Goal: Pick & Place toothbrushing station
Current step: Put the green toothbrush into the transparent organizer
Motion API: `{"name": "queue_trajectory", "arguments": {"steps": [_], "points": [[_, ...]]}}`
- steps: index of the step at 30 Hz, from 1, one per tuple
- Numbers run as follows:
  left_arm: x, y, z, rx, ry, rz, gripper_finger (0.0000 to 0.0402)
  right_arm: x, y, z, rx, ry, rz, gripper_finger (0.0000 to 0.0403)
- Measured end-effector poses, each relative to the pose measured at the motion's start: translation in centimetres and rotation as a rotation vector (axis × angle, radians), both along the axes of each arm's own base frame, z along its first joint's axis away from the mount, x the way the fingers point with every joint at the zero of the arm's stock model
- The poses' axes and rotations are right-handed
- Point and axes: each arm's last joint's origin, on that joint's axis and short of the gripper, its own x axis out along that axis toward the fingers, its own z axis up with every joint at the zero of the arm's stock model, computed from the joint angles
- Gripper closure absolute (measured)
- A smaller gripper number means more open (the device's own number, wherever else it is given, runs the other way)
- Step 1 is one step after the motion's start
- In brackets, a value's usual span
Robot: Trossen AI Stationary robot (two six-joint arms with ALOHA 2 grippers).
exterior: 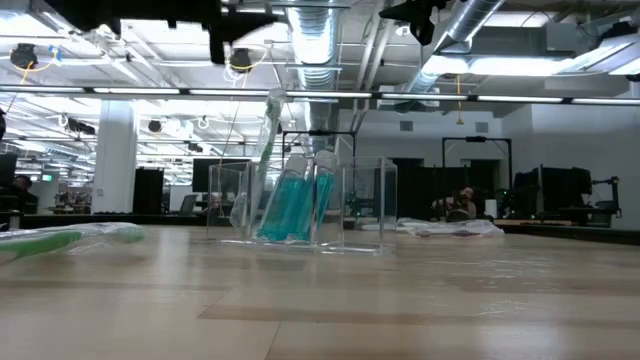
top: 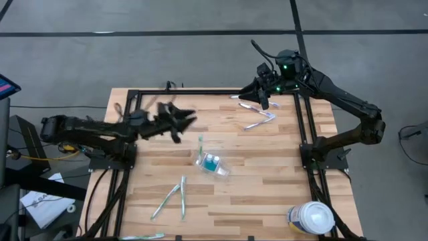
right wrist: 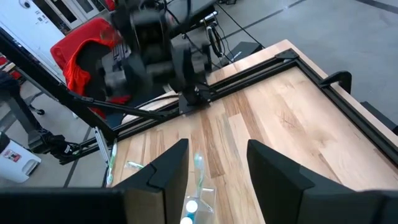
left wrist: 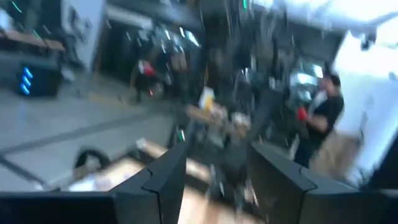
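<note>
From above, you see the toothbrushing station [top: 212,163] standing near the middle of the wooden surface [top: 267,181] — a clear holder with teal tubes inside and a green toothbrush [top: 200,144] leaning out of it toward the far edge. Your left gripper [top: 188,120] hangs above the surface beside the station, on its far left, with its fingers parted and nothing between them. Your right gripper [top: 263,102] sits near the far right corner, over wrapped toothbrushes [top: 257,115]. More wrapped toothbrushes [top: 170,196] lie toward the near left, and a white-lidded tub [top: 313,217] stands at the near right corner.

The low view gives you the station [exterior: 300,205] upright on the surface, teal tubes [exterior: 293,205] side by side in it and the toothbrush [exterior: 262,150] tilted against one wall. A wrapped green toothbrush [exterior: 60,240] lies at the left.

In the left wrist view your left gripper [left wrist: 214,174] shows a gap between its fingers, holding nothing; the rest is blurred, with a person [left wrist: 323,118] standing in the room.

In the right wrist view your right gripper [right wrist: 217,168] stands partly open and empty — the station [right wrist: 196,202] shows beyond its fingers, and the left arm [right wrist: 149,50] is farther off.
</note>
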Motion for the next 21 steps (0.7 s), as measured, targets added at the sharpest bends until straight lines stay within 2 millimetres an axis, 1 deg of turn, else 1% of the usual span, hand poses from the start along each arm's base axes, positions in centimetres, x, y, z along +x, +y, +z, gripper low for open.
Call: {"name": "queue_trajectory", "arguments": {"steps": [2,3,5,6,8,10,13,15,18,21], "points": [[-1.2,0.0,1.6,-0.003,-0.072,0.028,0.0246,0.0,0.0,0.0,0.000,0.000,0.000,0.0249],[-1.9,0.0,2.1,-0.013,-0.076,0.035,0.0248,0.0,0.0,0.0,0.000,0.001,0.000,0.0249],[-3.1,-0.1,2.6,-0.071,-0.019,0.051,0.0252,0.0,0.0,0.0,-0.001,0.000,0.001,0.0249],[-3.6,-0.1,2.5,-0.114,0.051,0.050,0.0254,0.0,0.0,0.0,-0.004,0.000,0.002,0.0249],[-4.6,-0.4,1.7,-0.217,0.223,0.055,0.0256,0.0,0.0,0.0,-0.006,0.000,0.002,0.0249],[-5.4,-0.8,0.9,-0.322,0.353,0.050,0.0257,0.0,0.0,0.0,-0.008,0.000,0.003,0.0249],[-6.2,-1.6,0.3,-0.451,0.479,0.028,0.0257,0.0,0.0,0.0,-0.020,0.000,0.009,0.0249],[-6.6,-2.1,-0.6,-0.541,0.579,0.029,0.0257,0.0,0.0,0.0,-0.023,0.000,0.012,0.0249],[-6.8,-2.9,-2.2,-0.669,0.739,0.028,0.0257,0.0,0.0,0.0,-0.034,-0.001,0.017,0.0249],[-6.0,-3.9,-3.4,-0.753,0.847,-0.008,0.0257,0.0,0.0,0.0,-0.053,-0.003,0.024,0.0249]]}}
